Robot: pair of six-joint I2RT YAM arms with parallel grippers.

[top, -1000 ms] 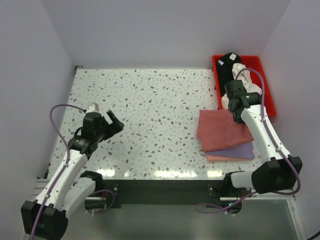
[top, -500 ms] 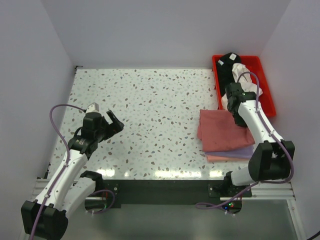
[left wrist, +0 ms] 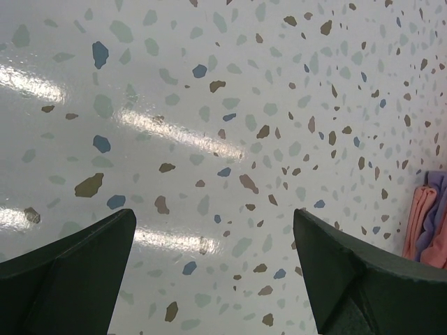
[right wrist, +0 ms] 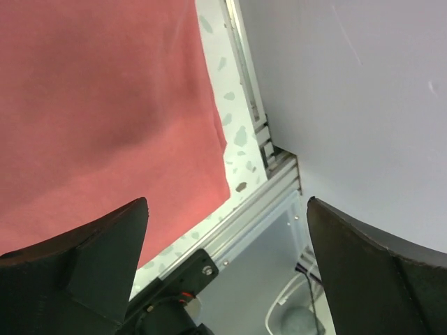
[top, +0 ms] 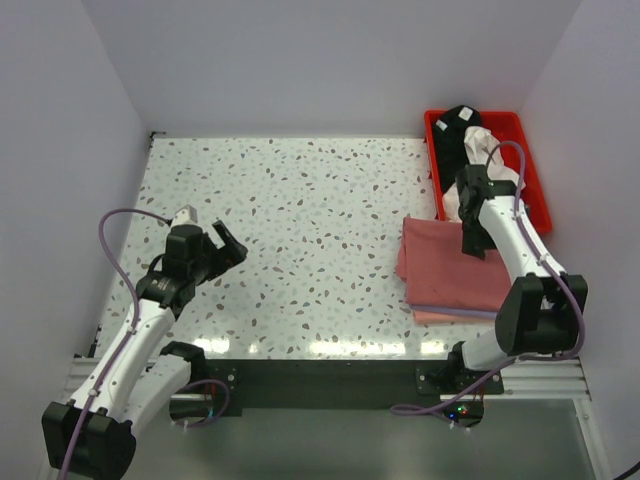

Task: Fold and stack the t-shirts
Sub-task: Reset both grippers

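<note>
A dusty red t-shirt (top: 450,270) lies folded on top of the stack at the right of the table. A thin lavender edge (top: 485,312) and a pale pink edge (top: 440,317) of the t-shirts under it show along the near side. My right gripper (top: 473,245) hovers over the red shirt (right wrist: 105,105) with its jaws open and nothing between them. A black t-shirt (top: 455,130) and a white one (top: 480,150) lie bunched in the red tray (top: 538,200). My left gripper (top: 225,245) stands open over bare table (left wrist: 209,139), far left of the stack (left wrist: 426,216).
The red tray sits at the back right against the wall. The table's near edge and metal rail (right wrist: 244,223) show just past the red shirt in the right wrist view. White walls close the table on three sides.
My right gripper has opened and let go of the red shirt, which now lies squarely over the lavender one. The right arm swung nearer over the stack. The left arm stayed still.
</note>
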